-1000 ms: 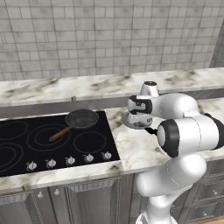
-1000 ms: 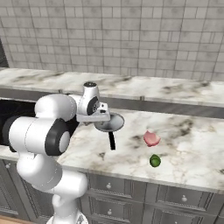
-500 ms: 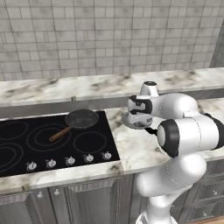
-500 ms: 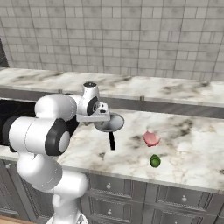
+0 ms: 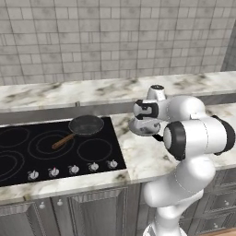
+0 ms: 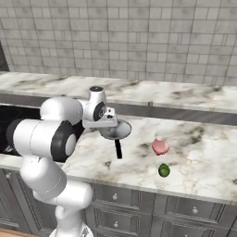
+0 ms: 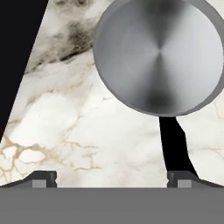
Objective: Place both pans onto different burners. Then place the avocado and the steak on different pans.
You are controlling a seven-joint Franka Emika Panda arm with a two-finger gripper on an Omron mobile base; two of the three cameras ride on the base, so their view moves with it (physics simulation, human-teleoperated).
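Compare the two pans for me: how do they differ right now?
The dark pan has a brown wooden handle; the silver pan has a black one. The dark pan sits on the black cooktop, while the silver pan rests on the marble counter. Both are round, shallow and empty.

Silver pan [image 7: 159, 54] — brushed metal, counter [image 7: 87, 131] — polished marble

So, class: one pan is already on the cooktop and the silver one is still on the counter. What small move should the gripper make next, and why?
Probably shift sideways and lower over the black handle. The gripper is open above the marble counter, with the handle near one fingertip rather than between them, and the silver pan still lies off the cooktop.
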